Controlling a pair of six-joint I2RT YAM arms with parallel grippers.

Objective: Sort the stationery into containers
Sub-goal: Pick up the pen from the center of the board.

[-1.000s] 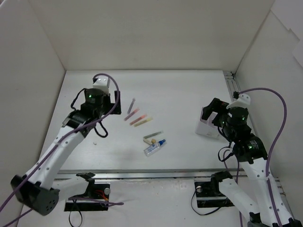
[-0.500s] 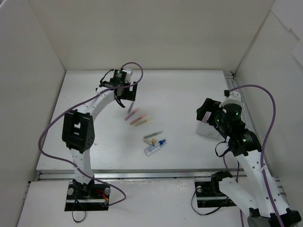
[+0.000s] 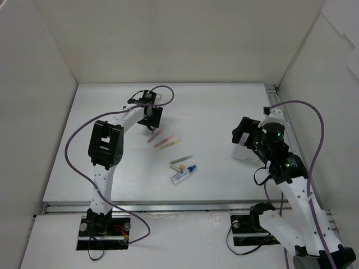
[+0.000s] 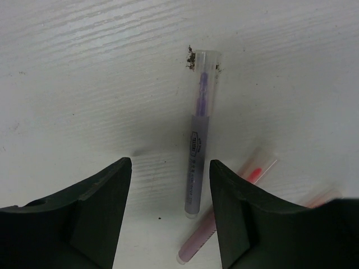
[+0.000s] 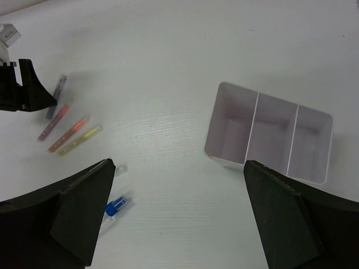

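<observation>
A purple pen [image 4: 197,143] lies flat on the table between the fingers of my left gripper [image 4: 170,165], nearer the right finger. The jaws are half closed and still stand apart from it. In the top view the left gripper [image 3: 152,120] is down at the back end of the pen row. Beside the purple pen lie a pink pen [image 4: 208,231], an orange-red pen [image 3: 161,138] and a yellow-green pen [image 3: 169,143]. My right gripper [image 5: 178,168] hangs wide open and empty above the table, with the white container [image 5: 269,134] of three compartments to its right.
A grey pen [image 3: 181,160], a small beige piece [image 3: 180,166] and a white tube with a blue cap [image 3: 183,175] lie in the middle of the table. White walls enclose the table at the left, back and right. My right arm [image 3: 275,147] covers most of the container from above.
My left arm swung from the left side over to the purple pen and came down on it, its jaws narrowing from wide open. The right arm shifted slightly and stays open.
</observation>
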